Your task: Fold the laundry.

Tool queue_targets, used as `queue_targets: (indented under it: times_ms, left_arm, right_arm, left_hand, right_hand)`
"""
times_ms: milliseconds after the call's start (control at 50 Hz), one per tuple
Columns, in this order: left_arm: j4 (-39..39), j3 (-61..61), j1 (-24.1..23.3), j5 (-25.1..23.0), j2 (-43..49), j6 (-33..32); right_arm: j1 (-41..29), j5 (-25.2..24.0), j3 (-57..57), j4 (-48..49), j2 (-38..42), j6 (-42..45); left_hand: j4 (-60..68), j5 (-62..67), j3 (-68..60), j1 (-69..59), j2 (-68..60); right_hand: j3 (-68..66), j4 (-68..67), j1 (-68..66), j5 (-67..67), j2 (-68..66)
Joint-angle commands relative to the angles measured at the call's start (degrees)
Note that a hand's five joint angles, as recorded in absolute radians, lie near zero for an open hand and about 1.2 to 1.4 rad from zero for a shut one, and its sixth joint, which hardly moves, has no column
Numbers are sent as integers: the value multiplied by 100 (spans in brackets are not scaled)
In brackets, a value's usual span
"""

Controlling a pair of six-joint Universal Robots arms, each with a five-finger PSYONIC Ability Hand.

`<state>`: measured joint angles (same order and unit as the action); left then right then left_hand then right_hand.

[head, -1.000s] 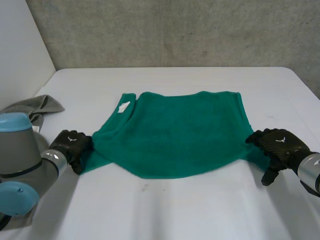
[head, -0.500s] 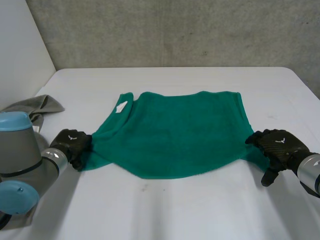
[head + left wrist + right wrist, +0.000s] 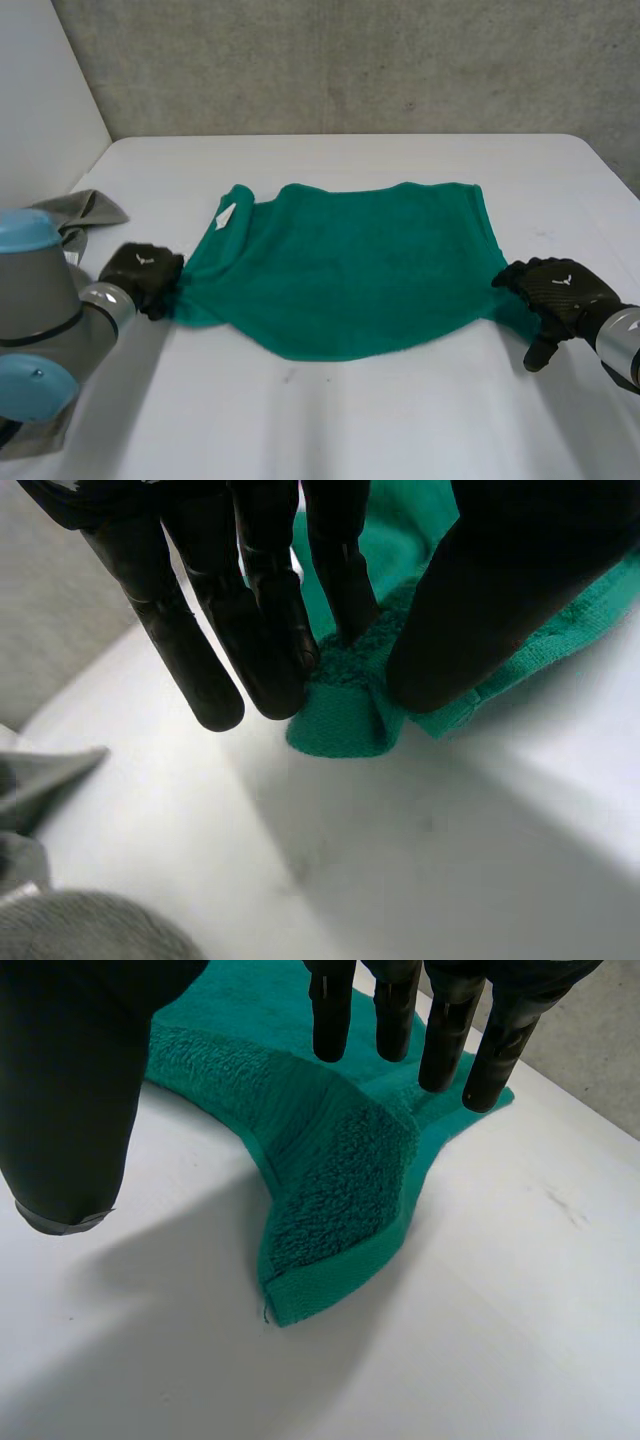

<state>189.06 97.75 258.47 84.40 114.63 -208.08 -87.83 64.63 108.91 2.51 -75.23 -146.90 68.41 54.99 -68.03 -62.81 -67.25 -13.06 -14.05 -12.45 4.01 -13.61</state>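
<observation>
A green towel (image 3: 350, 270) lies spread on the white table (image 3: 350, 420), with a white label (image 3: 224, 214) near its far left corner. My left hand (image 3: 143, 275) is at the towel's near left corner. In the left wrist view its fingers (image 3: 250, 630) and thumb (image 3: 480, 610) pinch that bunched corner (image 3: 345, 715). My right hand (image 3: 560, 290) rests at the near right corner. There the fingers (image 3: 440, 1040) are straight over the raised corner (image 3: 340, 1180), and the thumb (image 3: 70, 1110) stands apart beside it.
A grey cloth (image 3: 85, 212) lies crumpled at the table's left edge, just beyond my left hand, and it also appears below the palm (image 3: 60, 920). A grey wall stands behind the table. Bare table stretches in front of the towel.
My left hand has closed its fingers on the towel's near left corner and lifted it a little; the label edge shifted left too. The right hand has stayed put.
</observation>
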Motion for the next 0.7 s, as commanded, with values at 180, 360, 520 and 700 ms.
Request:
queue_targets:
  times_ms: [180,360,520,700]
  left_arm:
    - [-308,139,37,-371,-1065,1287]
    - [-651,60,64,-416,-1092,1525]
    - [-660,-80,160,-416,-1408,1727]
    - [-660,-124,230,-416,-1470,1736]
  right_arm:
    - [134,58,-265,-232,-53,-5]
    - [530,-73,-143,-366,-97,-31]
    - [530,32,-195,382,386,-128]
    - [521,102,-687,364,975,-725]
  left_hand:
    - [1159,1501,-1197,-1719,-1275]
    - [1159,1501,-1197,-1719,-1275]
    - [1159,1501,-1197,-1719,-1275]
    - [1159,1501,-1197,-1719,-1275]
  right_hand:
    - [80,179,19,-175,135]
    - [-659,-560,-721,564,-605]
    - [-1872,-1773,-1934,1777,-1817]
    - [-1905,-1807,-1967,1810,-1851]
